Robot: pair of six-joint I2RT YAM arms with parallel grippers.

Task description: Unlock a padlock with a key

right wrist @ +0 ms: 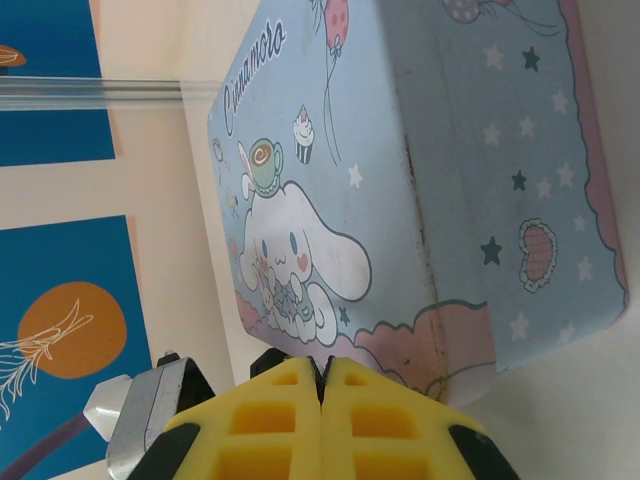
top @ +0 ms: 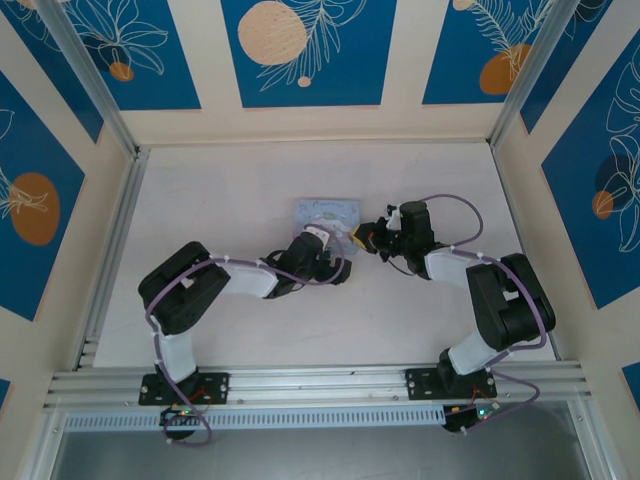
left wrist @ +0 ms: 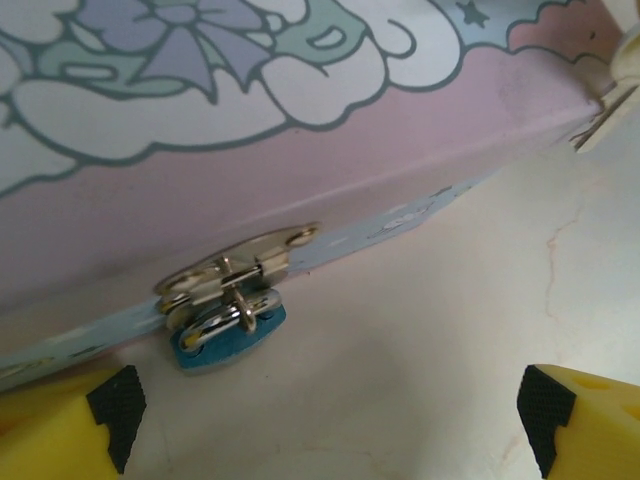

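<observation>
The padlock [left wrist: 228,335] hangs from the hasp [left wrist: 240,272] on the front edge of the cartoon tin [left wrist: 250,150], close to the bench [left wrist: 420,330]. The left gripper [left wrist: 330,425] faces it with jaws spread wide, apparently lined up to steady the lock. The right gripper [right wrist: 322,400] sits beside the tin with its jaws pressed together. Whether they pinch the key cannot be told.

L arm [top: 190,292] & R arm [top: 508,300] — black joint housings w/ white links, lilac cables [top: 452,199] looped alongside. Jaws: yellow moulded blocks w/ recessed squares, black tip pads.
</observation>
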